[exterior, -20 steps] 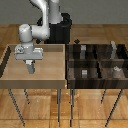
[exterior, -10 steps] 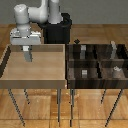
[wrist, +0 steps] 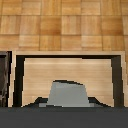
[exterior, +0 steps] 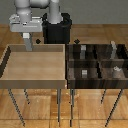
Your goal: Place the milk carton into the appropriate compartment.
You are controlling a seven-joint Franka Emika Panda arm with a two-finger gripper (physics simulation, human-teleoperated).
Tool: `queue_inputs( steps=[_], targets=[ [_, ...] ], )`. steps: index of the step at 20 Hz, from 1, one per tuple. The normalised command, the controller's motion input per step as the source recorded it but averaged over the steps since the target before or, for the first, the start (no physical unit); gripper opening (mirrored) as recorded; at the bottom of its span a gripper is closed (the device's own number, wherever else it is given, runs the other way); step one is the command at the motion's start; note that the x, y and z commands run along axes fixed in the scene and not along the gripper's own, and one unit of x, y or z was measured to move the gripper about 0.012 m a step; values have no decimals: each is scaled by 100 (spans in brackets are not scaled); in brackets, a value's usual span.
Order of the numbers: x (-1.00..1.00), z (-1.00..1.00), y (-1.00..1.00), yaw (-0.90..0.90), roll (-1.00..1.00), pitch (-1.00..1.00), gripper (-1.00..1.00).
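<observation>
1. Clearly, your light tan tray sat empty; the four-cell bin stood just beside it.
2. Your gripper hovered over the tray, clamped on the milk carton.
3. You were mid-carry; next, judge the right cell and cross over.

milk carton: matt pale grey, smooth
bin: dark brown striped wood
tray: light tan wood, matt
floor: wood parquet
</observation>
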Motion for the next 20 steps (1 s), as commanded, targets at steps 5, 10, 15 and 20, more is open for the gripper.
queue_inputs(
  steps=[5,10,15,20],
  targets=[
    [0,0,100,0,0,0,-100],
    [0,0,100,0,0,0,-100],
    [0,0,100,0,0,0,-100],
    [0,0,100,0,0,0,-100]
  ],
)
